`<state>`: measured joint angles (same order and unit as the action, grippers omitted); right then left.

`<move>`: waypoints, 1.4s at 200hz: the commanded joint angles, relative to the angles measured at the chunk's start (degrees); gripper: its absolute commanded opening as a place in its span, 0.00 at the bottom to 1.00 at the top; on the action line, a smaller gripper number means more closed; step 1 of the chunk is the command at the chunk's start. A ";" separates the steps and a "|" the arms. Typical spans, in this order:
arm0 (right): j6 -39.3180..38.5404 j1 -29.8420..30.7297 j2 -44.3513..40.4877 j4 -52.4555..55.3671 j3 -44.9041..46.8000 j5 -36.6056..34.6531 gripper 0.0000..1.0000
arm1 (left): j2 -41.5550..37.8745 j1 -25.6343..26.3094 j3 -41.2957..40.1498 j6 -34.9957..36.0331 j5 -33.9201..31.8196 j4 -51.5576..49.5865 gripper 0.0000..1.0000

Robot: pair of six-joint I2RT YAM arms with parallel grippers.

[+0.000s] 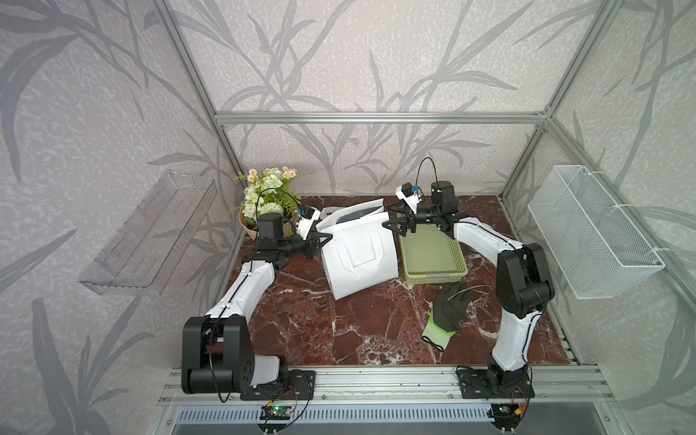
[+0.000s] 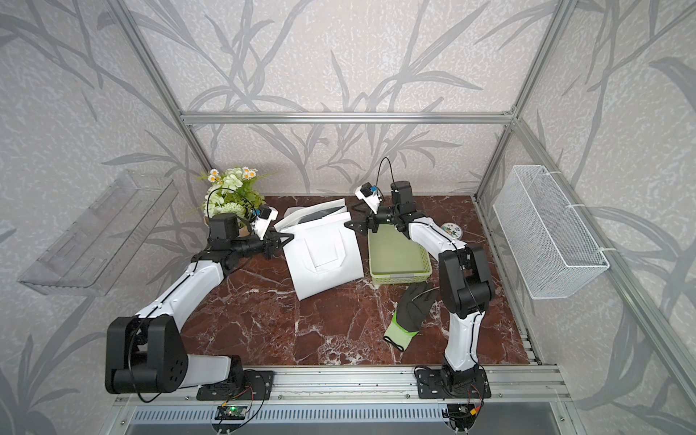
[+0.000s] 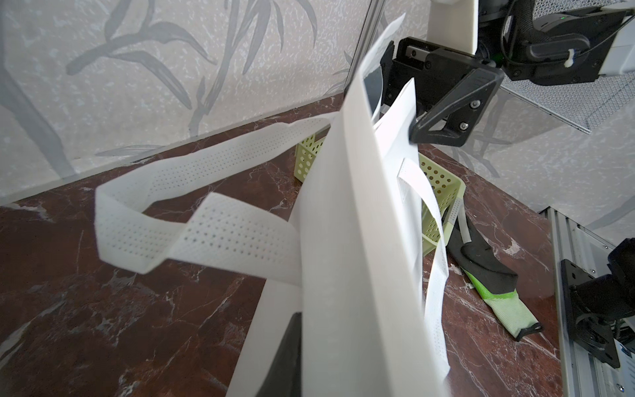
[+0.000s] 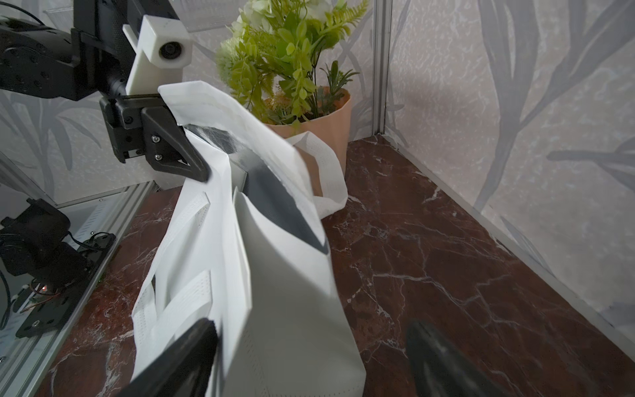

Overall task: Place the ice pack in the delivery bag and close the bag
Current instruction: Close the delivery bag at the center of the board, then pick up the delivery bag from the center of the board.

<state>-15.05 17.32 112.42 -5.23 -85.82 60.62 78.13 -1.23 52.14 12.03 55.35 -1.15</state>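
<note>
Pinching the delivery bag by its rim, left jaws clamp; right jaws gape.

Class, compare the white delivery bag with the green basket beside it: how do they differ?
The delivery bag is white, soft-sided and tall; the green basket is low and perforated. The left claw pinches the delivery bag's rim; nothing grips the green basket. Both stand open-topped on the marble table.

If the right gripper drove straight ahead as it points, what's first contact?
The delivery bag: its upper side edge facing the green basket. The right gripper, jaws open, points straight at it and may already touch; depth is unclear.
</note>
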 commanded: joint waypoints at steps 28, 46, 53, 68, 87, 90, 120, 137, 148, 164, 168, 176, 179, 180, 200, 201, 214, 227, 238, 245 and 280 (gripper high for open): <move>1.93 1.18 4.71 -4.37 -5.08 5.47 0.91 | 0.01 -0.22 2.92 0.45 1.16 -1.52 0.13; 3.26 2.01 5.98 -5.90 -5.82 6.50 0.89 | 0.02 -0.25 3.06 0.45 0.94 -1.60 0.14; 3.44 2.30 6.37 -6.02 -6.09 6.93 0.86 | 0.01 -0.23 3.12 0.37 0.69 -1.51 0.13; 4.05 2.62 6.79 -6.39 -6.16 7.81 0.79 | -0.08 -0.34 3.22 0.01 0.44 -1.23 0.12; 5.03 2.53 6.31 -7.71 -4.96 8.28 0.65 | -0.12 -0.49 3.25 -0.12 0.33 -1.23 0.10; 5.03 2.54 6.13 -7.74 -4.71 8.33 0.62 | -0.23 -0.58 3.31 -0.16 0.29 -1.30 0.09; 1.27 1.70 2.32 -4.34 -0.61 7.14 0.37 | -1.11 -2.02 3.37 -0.60 1.69 -1.84 0.05; -0.32 0.42 -0.11 -1.78 1.55 6.72 0.20 | -1.87 -3.12 3.31 -0.78 3.21 -2.31 0.02; 0.49 -0.91 -1.53 -1.85 3.14 6.99 0.11 | -2.47 -3.84 3.42 -0.63 4.06 -3.31 0.00; -2.08 -2.05 -4.36 1.76 5.02 6.12 0.00 | -3.42 -4.53 3.45 0.30 5.14 -5.39 0.00; -3.97 -2.11 -5.18 4.05 5.24 5.70 0.00 | -3.70 -4.56 3.48 0.56 5.32 -5.87 0.00; -8.13 -2.12 -6.69 9.01 5.31 4.78 0.00 | -4.29 -4.60 3.29 0.95 5.91 -6.67 0.00; -9.36 -2.14 -7.27 10.51 5.39 4.51 0.00 | -4.55 -4.57 3.25 0.97 6.21 -6.89 0.00; -9.68 -2.13 -7.46 10.90 5.40 4.42 0.00 | -4.60 -4.57 3.15 0.97 6.37 -6.96 0.00; -11.52 -2.21 -9.92 13.73 6.87 3.67 0.00 | -6.02 -4.24 1.96 0.20 9.08 -6.82 0.00; -11.51 -2.21 -10.02 13.70 6.97 3.65 0.00 | -6.08 -4.19 1.89 0.15 9.17 -6.84 0.00; -11.08 -2.20 -10.60 12.42 8.43 3.48 0.00 | -6.89 -3.49 0.61 -0.82 9.42 -7.09 0.00; -10.60 -2.20 -10.22 10.83 9.79 2.81 0.00 | -7.86 -2.50 -1.60 -0.78 9.14 -7.07 0.00; -9.24 -2.12 -9.67 7.81 11.47 1.97 0.00 | -8.46 -1.98 -3.82 -0.61 8.29 -6.26 0.00; -8.15 -2.03 -9.38 5.33 12.68 1.42 0.00 | -8.67 -1.84 -5.20 -0.98 7.81 -5.25 0.00; -5.77 -1.38 -9.11 -0.32 14.98 0.49 0.00 | -10.07 -1.98 -6.72 -1.87 5.94 -4.44 0.09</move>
<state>-22.26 18.31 103.18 -1.67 -71.18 66.57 70.74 -1.93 45.36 10.63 63.53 -6.15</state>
